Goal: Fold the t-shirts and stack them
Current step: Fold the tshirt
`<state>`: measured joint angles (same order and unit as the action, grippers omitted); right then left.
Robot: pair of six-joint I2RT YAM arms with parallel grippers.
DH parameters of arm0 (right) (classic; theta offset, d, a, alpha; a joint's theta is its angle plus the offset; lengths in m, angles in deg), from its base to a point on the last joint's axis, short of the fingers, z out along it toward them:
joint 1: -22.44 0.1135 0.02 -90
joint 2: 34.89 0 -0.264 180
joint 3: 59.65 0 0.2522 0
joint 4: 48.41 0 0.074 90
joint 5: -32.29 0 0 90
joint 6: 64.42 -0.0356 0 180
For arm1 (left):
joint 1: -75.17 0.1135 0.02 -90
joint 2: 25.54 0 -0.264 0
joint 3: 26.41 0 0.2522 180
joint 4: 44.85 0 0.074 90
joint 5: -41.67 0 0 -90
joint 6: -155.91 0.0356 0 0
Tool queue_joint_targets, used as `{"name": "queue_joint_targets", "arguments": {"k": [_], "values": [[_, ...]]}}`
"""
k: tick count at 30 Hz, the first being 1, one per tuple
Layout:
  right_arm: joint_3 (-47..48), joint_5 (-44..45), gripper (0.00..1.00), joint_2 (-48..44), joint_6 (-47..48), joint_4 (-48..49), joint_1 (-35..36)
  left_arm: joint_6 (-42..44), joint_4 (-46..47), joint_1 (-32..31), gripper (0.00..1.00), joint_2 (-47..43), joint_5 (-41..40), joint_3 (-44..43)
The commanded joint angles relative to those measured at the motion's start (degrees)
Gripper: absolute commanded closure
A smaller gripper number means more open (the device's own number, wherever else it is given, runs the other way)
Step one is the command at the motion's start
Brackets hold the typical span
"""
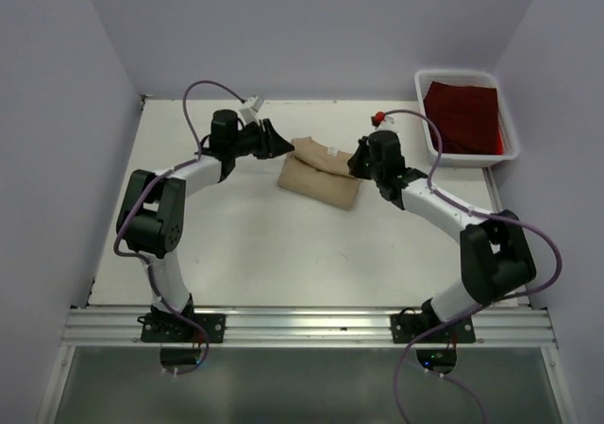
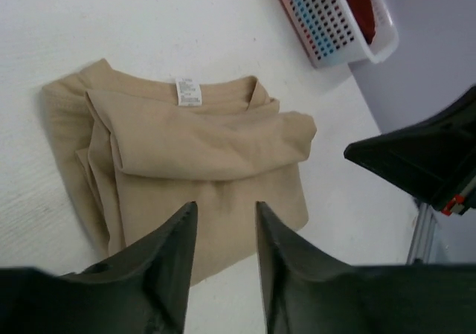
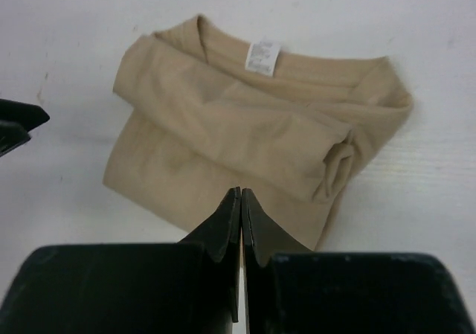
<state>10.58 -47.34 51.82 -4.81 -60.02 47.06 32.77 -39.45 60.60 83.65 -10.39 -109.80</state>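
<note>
I see the tan t-shirt (image 1: 319, 172) folded on the table (image 1: 283, 245) between both arms. My left gripper (image 2: 225, 211) hangs over it, fingers apart and empty; my right gripper (image 3: 240, 196) has its fingers pressed together on nothing. The dark red t-shirt (image 1: 464, 114) lies in the white bin (image 1: 427, 112)

Pale lilac walls (image 1: 311, 27) enclose a white table (image 1: 283, 254) edged in front by an aluminium rail (image 1: 311, 322).
</note>
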Motion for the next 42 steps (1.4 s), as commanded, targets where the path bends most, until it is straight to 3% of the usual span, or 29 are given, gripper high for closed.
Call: {"name": "queue_joint_targets", "arguments": {"k": [1, 2, 3, 8, 13, 17, 20, 27, 34, 42], "values": [[2.24, -17.62, 1.00, 5.56, -0.45, -1.71, 0.07, 4.67, 1.68, -1.34, 0.65, -0.74, 1.53, 4.41], [3.37, -19.32, 1.00, 7.13, -1.50, -1.71, 0.08, 5.19, 1.59, -1.51, 0.91, -0.21, 1.62, 4.67], [4.00, -20.81, 1.00, 9.76, -1.95, -1.54, 0.16, 5.46, 0.98, -1.60, 1.00, 0.32, 1.79, 4.94], [6.81, -25.22, 1.00, 16.98, -4.15, 0.13, 0.16, 6.60, 1.32, -1.69, 1.00, 4.54, 2.76, 4.59], [7.78, -24.00, 1.00, 22.61, -3.71, 1.54, 0.60, 7.31, 4.13, -1.78, 1.00, 9.63, 2.85, 4.23], [6.38, -24.00, 1.00, 24.11, -2.83, 1.98, 1.13, 7.39, 7.37, -2.04, 1.00, 11.31, 1.27, 7.03], [4.01, -23.21, 1.00, 22.89, -1.87, -0.21, 1.57, 8.36, 4.86, -2.57, 1.00, 10.79, -0.92, 9.76], [-7.74, -19.51, 1.00, 14.02, -1.16, -5.84, 4.38, 6.17, 0.27, -9.67, 1.00, -2.45, -12.07, 25.57], [-18.84, -13.54, 1.00, 1.36, -4.67, -13.13, 15.25, -3.92, -5.61, -18.56, 1.00, -16.45, -17.10, 40.33], [-27.99, -11.69, 1.00, -12.96, -11.70, -20.16, 22.39, -15.61, -14.50, -30.33, 1.00, -30.25, -22.02, 51.78]]}}
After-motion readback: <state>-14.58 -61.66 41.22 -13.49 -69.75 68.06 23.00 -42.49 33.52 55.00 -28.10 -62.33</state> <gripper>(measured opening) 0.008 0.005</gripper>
